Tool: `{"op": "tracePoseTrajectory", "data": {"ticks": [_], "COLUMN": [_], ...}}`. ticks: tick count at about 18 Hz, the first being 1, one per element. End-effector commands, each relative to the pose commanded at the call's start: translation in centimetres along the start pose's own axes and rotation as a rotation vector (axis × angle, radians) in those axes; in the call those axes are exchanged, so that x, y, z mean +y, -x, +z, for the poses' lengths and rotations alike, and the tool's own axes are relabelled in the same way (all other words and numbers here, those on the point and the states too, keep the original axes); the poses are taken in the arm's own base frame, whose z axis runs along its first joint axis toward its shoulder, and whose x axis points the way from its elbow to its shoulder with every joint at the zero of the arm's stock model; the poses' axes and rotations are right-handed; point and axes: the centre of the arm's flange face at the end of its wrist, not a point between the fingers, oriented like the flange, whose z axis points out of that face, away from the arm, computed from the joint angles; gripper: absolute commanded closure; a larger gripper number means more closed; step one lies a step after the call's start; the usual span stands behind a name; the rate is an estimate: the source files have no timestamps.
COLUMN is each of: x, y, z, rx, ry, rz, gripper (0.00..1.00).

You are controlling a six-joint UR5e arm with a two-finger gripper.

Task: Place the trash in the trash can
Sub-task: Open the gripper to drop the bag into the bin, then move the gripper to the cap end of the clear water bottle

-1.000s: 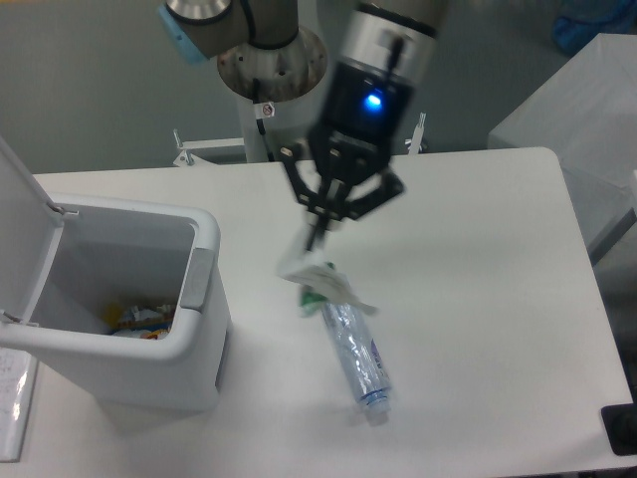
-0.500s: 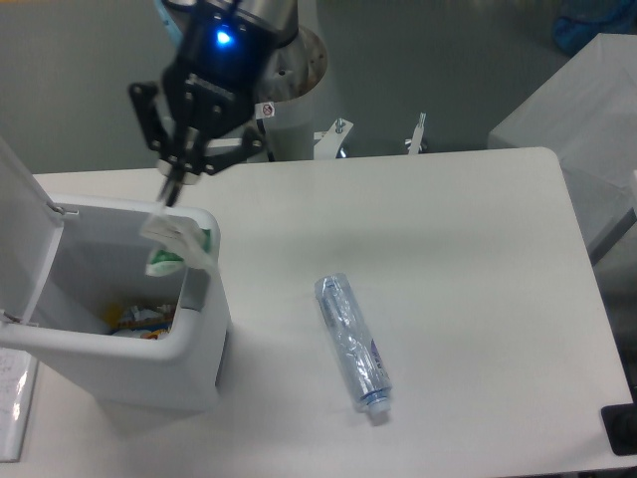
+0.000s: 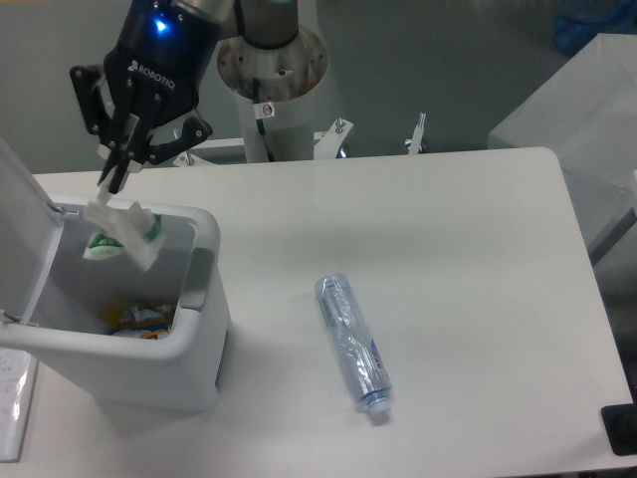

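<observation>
**A:** Fixed camera, upper left of the frame: the hand (image 3: 117, 177) hangs above the trash can (image 3: 204, 299), fingertips pressed together on the top corner of the crumpled wrapper (image 3: 122, 229).

**B:** And the wrapper's over the opening?

**A:** Dangling straight down from the pinch, green edge at the bottom, inside the line of the rim on the left half of the bin. Lid (image 3: 22, 214) stands flipped up at the far left, so nothing's between wrapper and bin. There's already some coloured litter (image 3: 137, 319) on the bottom.

**B:** So a release should drop it in.

**A:** My read, yes: the wrapper sits directly below the hand and directly above the open mouth. Light and crinkly, though, so it might cling to a fingertip.

**B:** The other piece?

**A:** The bottle (image 3: 352, 344) lies flat on the white surface (image 3: 468, 259), centre-low in the frame, well apart from the hand, down and to the right of it. Its long axis runs from upper left to lower right, white cap at the lower end. A grasp across the middle looks the natural follow-up.
</observation>
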Motion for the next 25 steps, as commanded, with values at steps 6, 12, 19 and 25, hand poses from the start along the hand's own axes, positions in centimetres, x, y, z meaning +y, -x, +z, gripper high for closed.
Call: {"op": "tracePoseTrajectory", "data": {"ticks": [6, 12, 19, 25], "x": [-0.4, 1.0, 4.7, 10.8], "y": [0.3, 12.7, 31.9, 39.4], "z": [-0.5, 0.7, 4.9, 12.3], "rx": [-0.013, -0.086, -0.153, -0.270], "ry": [-0.010, 0.013, 0.029, 0.240], "rz": [0.006, -0.152, -0.313, -0.383], "gripper": [0.00, 0.00, 0.00, 0.00]}}
